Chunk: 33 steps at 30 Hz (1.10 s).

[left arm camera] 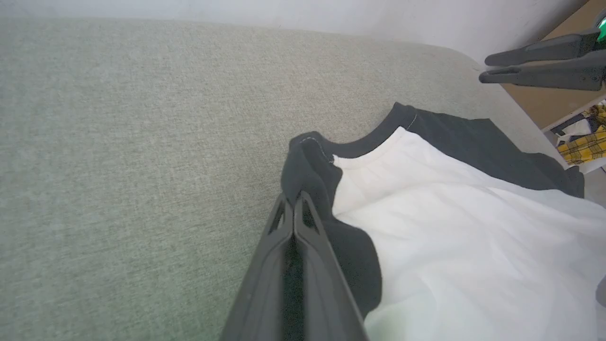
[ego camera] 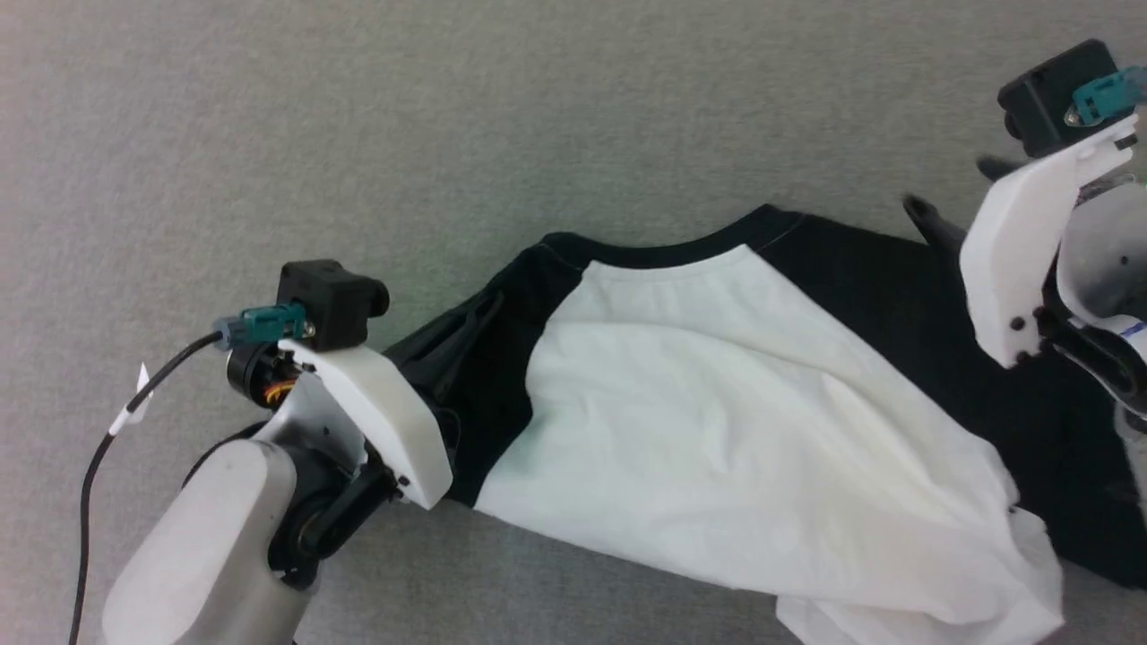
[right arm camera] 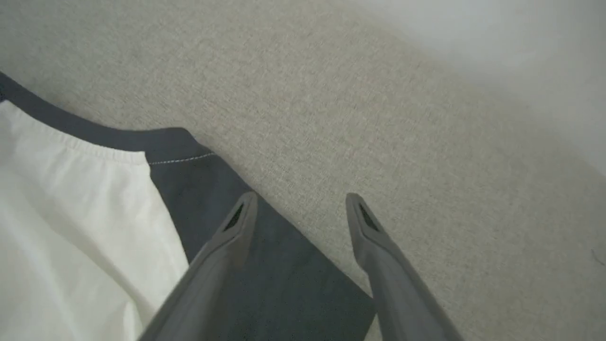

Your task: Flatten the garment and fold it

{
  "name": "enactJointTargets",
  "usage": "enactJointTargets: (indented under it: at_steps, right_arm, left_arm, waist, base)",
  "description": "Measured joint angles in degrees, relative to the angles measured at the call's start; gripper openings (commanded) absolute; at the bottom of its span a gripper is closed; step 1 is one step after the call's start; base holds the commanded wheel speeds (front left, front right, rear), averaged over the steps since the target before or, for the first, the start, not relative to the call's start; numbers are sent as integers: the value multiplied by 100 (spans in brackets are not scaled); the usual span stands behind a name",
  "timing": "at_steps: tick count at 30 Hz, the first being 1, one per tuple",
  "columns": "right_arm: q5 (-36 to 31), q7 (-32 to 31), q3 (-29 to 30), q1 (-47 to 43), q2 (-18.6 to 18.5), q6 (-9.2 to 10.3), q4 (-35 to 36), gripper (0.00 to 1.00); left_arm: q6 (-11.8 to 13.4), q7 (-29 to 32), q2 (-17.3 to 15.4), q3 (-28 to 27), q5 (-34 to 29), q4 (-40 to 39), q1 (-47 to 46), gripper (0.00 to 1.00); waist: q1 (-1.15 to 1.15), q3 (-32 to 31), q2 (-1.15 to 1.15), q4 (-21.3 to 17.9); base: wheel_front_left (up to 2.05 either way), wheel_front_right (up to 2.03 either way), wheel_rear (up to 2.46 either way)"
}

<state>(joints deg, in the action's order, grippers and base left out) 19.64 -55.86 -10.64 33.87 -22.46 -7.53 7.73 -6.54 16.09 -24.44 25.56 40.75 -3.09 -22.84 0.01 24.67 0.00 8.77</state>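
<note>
The garment (ego camera: 717, 403) lies spread but rumpled on a grey cloth surface, with a white body, black sleeves and a black neckband (ego camera: 663, 255). My left gripper (left arm camera: 296, 196) is shut on the black sleeve (left arm camera: 307, 161) by the collar, and the cloth bunches up at its tips. In the head view its fingers show past the white wrist plate (ego camera: 385, 412). My right gripper (right arm camera: 300, 201) is open and hovers over the edge of the other black sleeve (right arm camera: 265, 284), with nothing between its fingers. It also shows at the head view's upper right (ego camera: 950, 186).
The grey cloth surface (ego camera: 448, 116) stretches wide beyond the collar. A black cable (ego camera: 90, 475) trails from my left wrist. Past the surface's far end stand a brown wooden panel (left arm camera: 554, 104) and a yellow plaid cloth (left arm camera: 582, 147).
</note>
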Motion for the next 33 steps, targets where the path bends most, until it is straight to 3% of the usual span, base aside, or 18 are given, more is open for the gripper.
enactJointTargets:
  at_steps: [5,15,17,18,22,25,33]
  right_arm:
    - [222,-666,-151,-33,-389,0,-81,100]
    - [510,-715,-342,-248,-797,1,-76,100]
    - [599,-714,-355,-248,-864,1,-37,28]
    - [623,-717,-374,-249,-881,1,-24,0]
    - [712,-613,-449,-259,-894,0,38,0]
    - [711,-169,-467,-322,-864,0,21,0]
    - [532,1891,-51,-378,-114,0,-47,0]
  left_arm:
    - [-7,-83,-4,98,1,97,-138,0]
    - [-48,-205,-68,223,115,245,-296,0]
    - [-48,-226,-85,236,138,265,-329,0]
    - [-48,-235,-92,238,165,276,-341,0]
    - [-49,-302,-112,235,277,325,-347,0]
    - [-49,-435,-137,232,298,379,-357,0]
    - [-35,-1184,-159,-51,261,193,-353,0]
  waist:
    - [0,220,0,197]
    - [-1,510,0,376]
    - [-1,550,0,382]
    - [-1,566,0,381]
    - [-1,596,0,330]
    - [0,540,0,274]
    - [-1,48,0,127]
  base:
    - [0,0,0]
    - [0,0,0]
    - [0,0,0]
    - [0,0,0]
    - [0,0,0]
    - [0,0,0]
    - [0,0,0]
